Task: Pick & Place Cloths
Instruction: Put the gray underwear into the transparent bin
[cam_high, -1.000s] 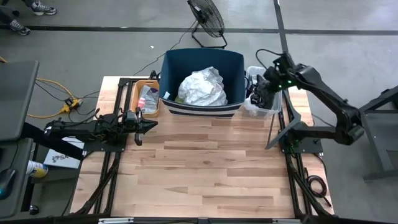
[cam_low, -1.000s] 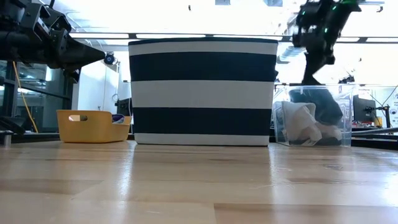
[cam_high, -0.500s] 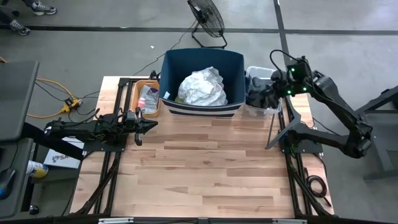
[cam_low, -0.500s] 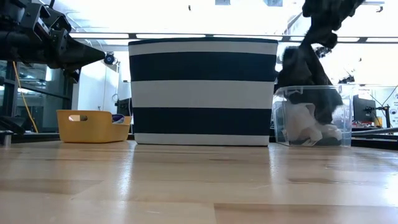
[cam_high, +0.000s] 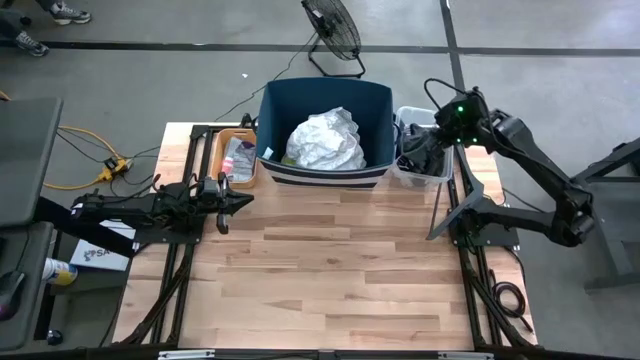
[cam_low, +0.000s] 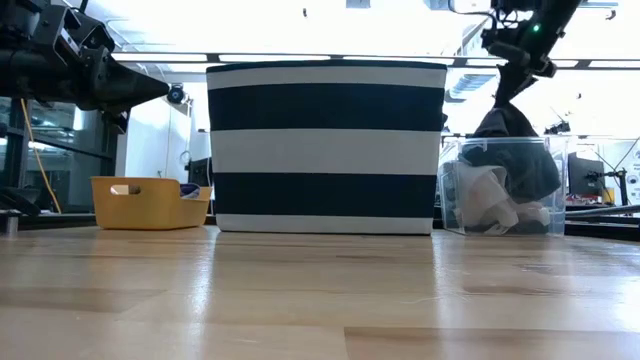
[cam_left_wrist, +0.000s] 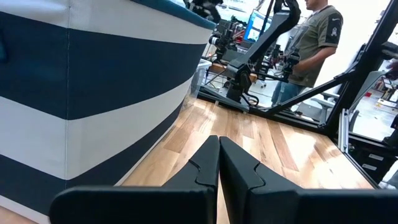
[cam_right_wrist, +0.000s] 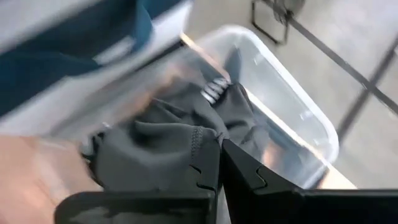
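My right gripper (cam_low: 508, 88) hangs over the clear plastic box (cam_low: 455, 200) to the right of the navy striped bin (cam_low: 326, 150) and is shut on the dark grey shorts (cam_right_wrist: 155, 155). White lettering (cam_right_wrist: 215, 91) shows on the shorts. More pale and dark cloths (cam_low: 485, 200) lie in the box. A white cloth (cam_high: 326, 140) lies heaped in the navy bin (cam_high: 275, 105). My left gripper (cam_high: 238, 199) waits shut above the table's left side, level with the navy bin's front wall (cam_left_wrist: 93, 93). My right gripper pinches a bunched fold of the dark grey shorts (cam_right_wrist: 194, 142) between its two fingers (cam_right_wrist: 249, 174), coming from above and slanting down. The shorts hang below the fingers (cam_low: 510, 135), and their lower part rests in the clear box.
A small orange tray (cam_high: 236, 156) holding small items stands left of the navy bin. Bare wooden table (cam_high: 330, 270) stretches from the bins to the near edge. A person (cam_left_wrist: 314, 37) stands in the room beyond the table, among other equipment.
My right gripper has risen out of the clear box, drawing the dark grey shorts up with it. The shorts first lay mostly below the box's rim and now bulge above it, with their lower part still in the box.
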